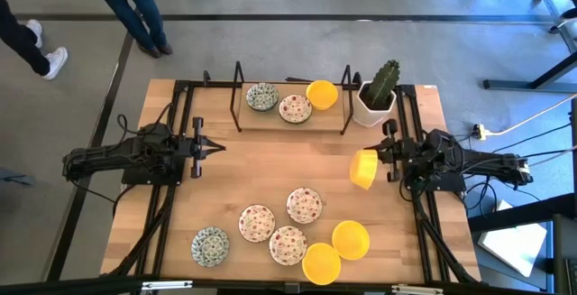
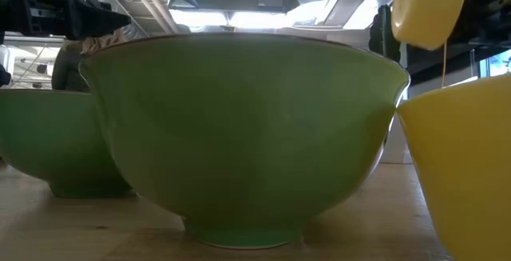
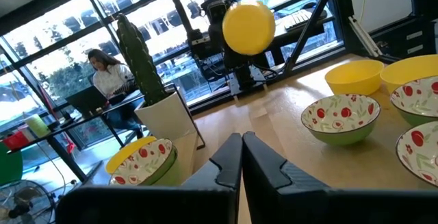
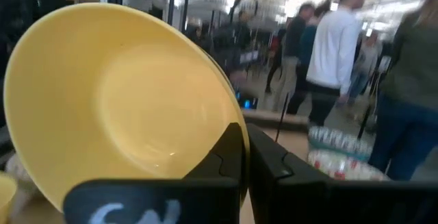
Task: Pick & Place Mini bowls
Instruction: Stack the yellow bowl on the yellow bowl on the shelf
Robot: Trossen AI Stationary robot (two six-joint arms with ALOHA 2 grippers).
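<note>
Of the mini bowls, one yellow bowl (image 1: 363, 169) hangs above the table at the right, with my right gripper (image 1: 379, 165) shut on it. Three bowls rest on the far rack: green-blue (image 1: 262, 96), red-speckled (image 1: 295, 108) and yellow (image 1: 322, 94). Several more stand on their bases near the front edge: speckled ones (image 1: 305, 205), a green-blue one (image 1: 210, 246) and two yellow ones (image 1: 350, 239). My left gripper (image 1: 219, 148) waits shut and level at the table's left, holding nothing. My right gripper pinches the yellow bowl's wall at the rim (image 4: 227, 129), one finger (image 4: 217, 157) on the inner side. The fingers come level from the table's right. The bowl stands on edge, lifted clear, its underside (image 3: 249, 27) facing the left arm.
A white square pot with a cactus (image 1: 377, 96) stands at the far right beside the rack (image 1: 288, 122). Black frame rails (image 1: 180, 196) run along both sides of the table. People stand beyond the far edge (image 1: 135, 11). Bare wood lies in the table's middle (image 1: 279, 164).
</note>
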